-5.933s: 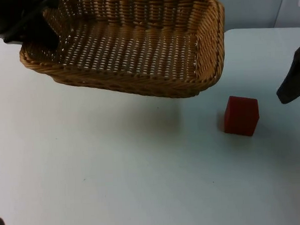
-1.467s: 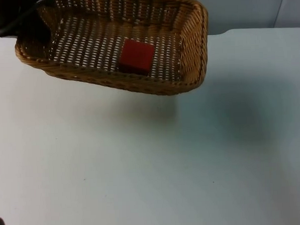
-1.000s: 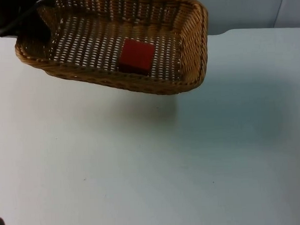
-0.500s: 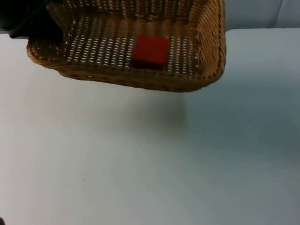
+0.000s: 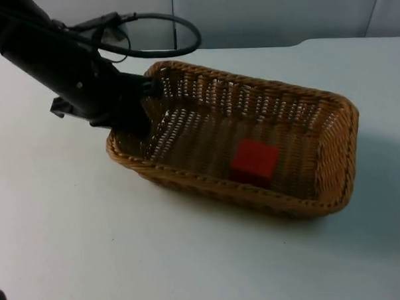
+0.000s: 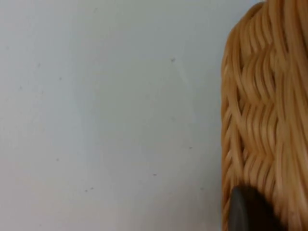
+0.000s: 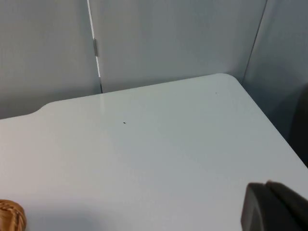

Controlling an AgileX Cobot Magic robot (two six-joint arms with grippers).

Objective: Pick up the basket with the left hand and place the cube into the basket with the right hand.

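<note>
From the top view, the basket (image 5: 240,155) looks to be coming down onto the white table (image 5: 92,261), its long axis running from far-left to near-right. The red cube (image 5: 254,162) lies inside on the woven floor, toward the right end. The left gripper (image 5: 140,109) is clamped on the rim at the basket's far-left short end, so the cube lies down the long axis, to the right of the jaws. I'd say the job looks basically done; what's left is setting the basket down and letting go at that end.

Left wrist view: the basket wall (image 6: 262,120) sits right against a black fingertip (image 6: 248,209), with bare table beside it.

Right wrist view: the right arm is just waiting, looking at the table, the grey partition wall (image 7: 168,38) and a sliver of basket rim (image 7: 10,214). One black fingertip (image 7: 272,207) is visible; can't tell its jaw state.
</note>
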